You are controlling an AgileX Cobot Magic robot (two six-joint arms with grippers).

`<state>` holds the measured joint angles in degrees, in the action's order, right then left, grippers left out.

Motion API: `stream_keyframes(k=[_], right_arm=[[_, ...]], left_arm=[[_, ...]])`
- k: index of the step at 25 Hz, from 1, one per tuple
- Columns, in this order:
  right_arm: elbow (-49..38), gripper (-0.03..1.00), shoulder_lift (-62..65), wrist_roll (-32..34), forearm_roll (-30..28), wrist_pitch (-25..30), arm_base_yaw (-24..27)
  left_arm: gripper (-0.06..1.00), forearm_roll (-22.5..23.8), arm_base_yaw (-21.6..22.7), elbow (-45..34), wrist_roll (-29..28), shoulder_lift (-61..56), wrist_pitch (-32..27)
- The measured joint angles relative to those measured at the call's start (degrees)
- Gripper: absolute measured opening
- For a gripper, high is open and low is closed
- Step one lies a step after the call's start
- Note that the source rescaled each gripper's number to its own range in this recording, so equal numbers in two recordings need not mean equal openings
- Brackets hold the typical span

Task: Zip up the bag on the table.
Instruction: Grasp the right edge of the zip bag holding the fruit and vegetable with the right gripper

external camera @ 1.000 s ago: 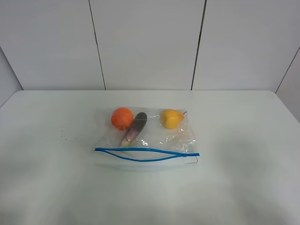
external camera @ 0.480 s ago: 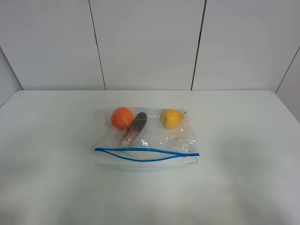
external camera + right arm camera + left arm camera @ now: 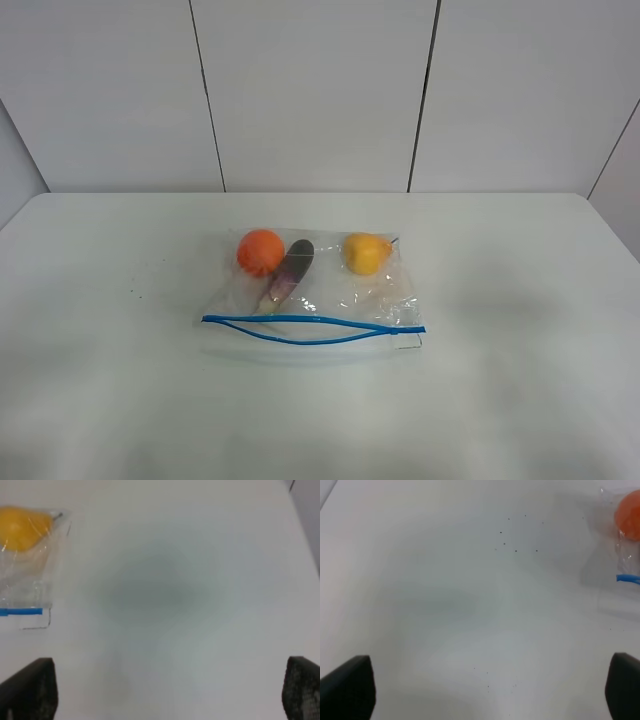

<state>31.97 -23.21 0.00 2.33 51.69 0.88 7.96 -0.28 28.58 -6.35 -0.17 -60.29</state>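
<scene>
The clear bag point(image 3: 310, 290) lies flat in the middle of the white table point(image 3: 520, 300). Its blue zipper strip point(image 3: 312, 329) runs along the near edge, and its two blue lines bow apart in the middle. An orange fruit point(image 3: 260, 251), a purple vegetable point(image 3: 291, 270) and a yellow fruit point(image 3: 364, 252) show through the plastic. Neither arm appears in the exterior high view. My left gripper point(image 3: 485, 687) is open over bare table, with the bag's orange-fruit corner point(image 3: 626, 535) off to one side. My right gripper point(image 3: 165, 689) is open too, with the bag's yellow-fruit end point(image 3: 25, 555) at the picture's edge.
White wall panels point(image 3: 315, 95) stand behind the table's far edge. A few small dark specks point(image 3: 515, 550) mark the tabletop left of the bag. Bare tabletop surrounds the bag on all sides.
</scene>
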Motion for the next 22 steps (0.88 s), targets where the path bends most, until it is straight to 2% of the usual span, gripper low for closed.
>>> stream_keyframes(k=[3,9,13,15,18,22], right_arm=[[1.7,1.00,-11.6,-1.6,5.4,-4.2,-0.8],[7.5,1.00,-35.8,-14.4,18.9,-10.4,-0.6],[10.8,1.00,-51.0,-24.0,28.9,-12.4,2.4],[13.3,1.00,-57.5,-32.0,36.2,-9.8,4.7],[18.2,1.00,-67.4,-43.6,48.4,-1.7,7.9],[24.3,1.00,-80.6,-54.3,58.9,8.4,10.2]], left_arm=[[1.00,0.0,0.0,0.0,0.0,0.0,0.0],[1.00,0.5,0.0,0.0,0.0,0.0,0.0],[1.00,1.2,0.0,0.0,0.0,0.0,0.0],[1.00,1.2,0.0,0.0,0.0,0.0,0.0],[1.00,1.3,0.0,0.0,0.0,0.0,0.0],[1.00,1.3,0.0,0.0,0.0,0.0,0.0]])
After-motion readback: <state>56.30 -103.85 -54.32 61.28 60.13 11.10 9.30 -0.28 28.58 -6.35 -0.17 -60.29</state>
